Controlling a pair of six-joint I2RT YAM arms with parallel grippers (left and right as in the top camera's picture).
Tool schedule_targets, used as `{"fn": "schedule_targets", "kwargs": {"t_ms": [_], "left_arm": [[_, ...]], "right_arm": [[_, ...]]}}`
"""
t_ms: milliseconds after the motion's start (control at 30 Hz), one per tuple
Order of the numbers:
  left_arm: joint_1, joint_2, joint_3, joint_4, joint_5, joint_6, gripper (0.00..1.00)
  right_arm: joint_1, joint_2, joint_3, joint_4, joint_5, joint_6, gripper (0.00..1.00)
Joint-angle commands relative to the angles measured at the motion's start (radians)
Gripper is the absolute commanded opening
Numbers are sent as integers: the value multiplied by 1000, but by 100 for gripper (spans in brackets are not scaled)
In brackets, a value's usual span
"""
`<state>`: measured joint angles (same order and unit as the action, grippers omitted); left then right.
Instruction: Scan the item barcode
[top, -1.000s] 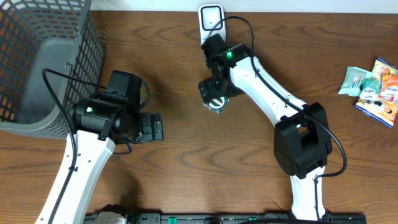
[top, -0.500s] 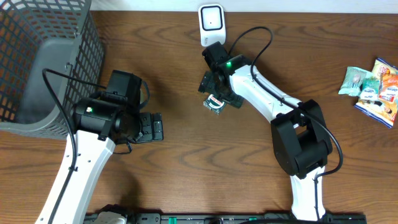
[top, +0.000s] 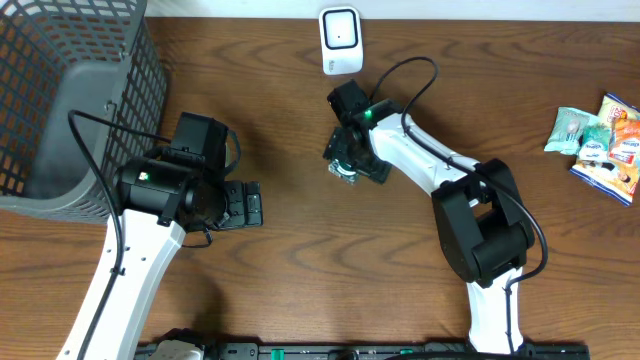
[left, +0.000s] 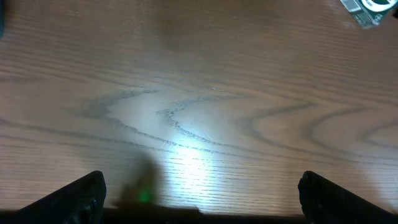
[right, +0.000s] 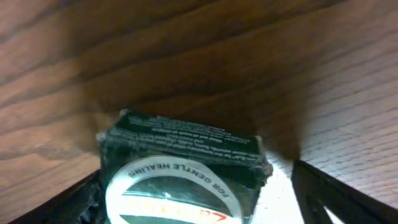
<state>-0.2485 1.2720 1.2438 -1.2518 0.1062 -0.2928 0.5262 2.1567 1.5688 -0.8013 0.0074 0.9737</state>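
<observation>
Right wrist view: the right gripper (right: 200, 190) is seen with its fingers (right: 84, 198) standing apart, one at each side of the item (right: 186, 155). The left finger is just beside the pack and the right finger is clear of it. The item is a dark green pack that lies on the table (right: 348, 93), its round white label turned up to the camera. Its long axis runs across from finger to finger, slightly tilted.

In the overhead view the item (top: 344, 169) is found near the middle of the table, below the white scanner (top: 341, 40), half covered by the right gripper (top: 352, 160). This gripper is pointed down, and the white arm is stretched from its base at the near edge up and to the left.

The left gripper (top: 246, 205) is held wide open and pointed down, well above the wood, beside the grey basket (top: 60, 110).
</observation>
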Motion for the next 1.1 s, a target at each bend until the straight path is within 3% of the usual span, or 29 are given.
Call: {"fn": "schedule_targets", "kwargs": {"t_ms": [0,200,300,533,800,1067], "left_arm": [[3,2,1,-3,9,-8,98],[3,2,1,-3,9,-8,98],[3,2,1,-3,9,-8,98],[3,2,1,-3,9,-8,98],[3,2,1,-3,9,-8,98],[3,2,1,-3,9,-8,98]], "right_arm": [[-1,-9,-36,8,-29,13,84],[-1,-9,-40,-6,-29,-45,73],[-1,-9,-39,-19,-39,-74,60],[-30,-32,0,-72,-169,-124,58],[-118,-92,27,-107,-578,-240,57],[-241,-103,27,-106,-1125,-348,57]]}}
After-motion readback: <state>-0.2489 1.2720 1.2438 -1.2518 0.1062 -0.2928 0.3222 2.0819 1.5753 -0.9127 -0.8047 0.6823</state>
